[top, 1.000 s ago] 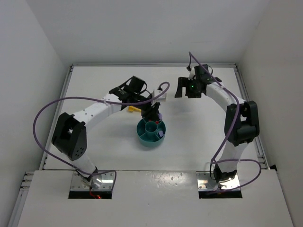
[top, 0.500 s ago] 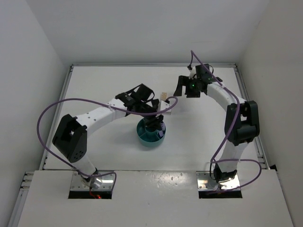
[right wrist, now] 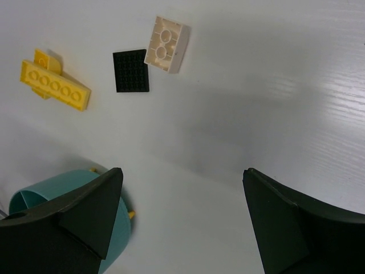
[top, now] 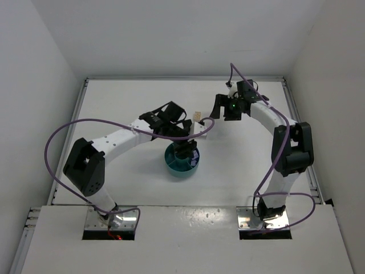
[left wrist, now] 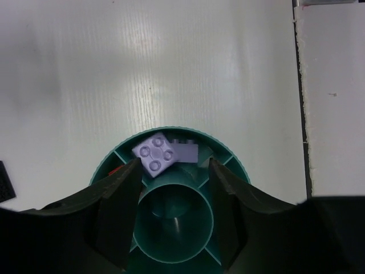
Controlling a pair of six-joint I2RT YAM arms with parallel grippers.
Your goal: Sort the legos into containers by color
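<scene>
Legos, left to right: purple brick (left wrist: 153, 157) lying in teal dish (left wrist: 171, 240) compartment beneath left gripper (left wrist: 174, 220), jaws parted, empty; yellow (right wrist: 55, 87), black (right wrist: 132, 71), beige (right wrist: 166, 44) bricks on table ahead of right gripper (right wrist: 179, 222), nearer arm, jaws wide.

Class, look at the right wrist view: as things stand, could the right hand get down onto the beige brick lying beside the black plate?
Probably yes. The right hand is open above bare table, and the beige brick lies flat with nothing on top. Only the black plate sits close against one corner, which might crowd one finger.
</scene>
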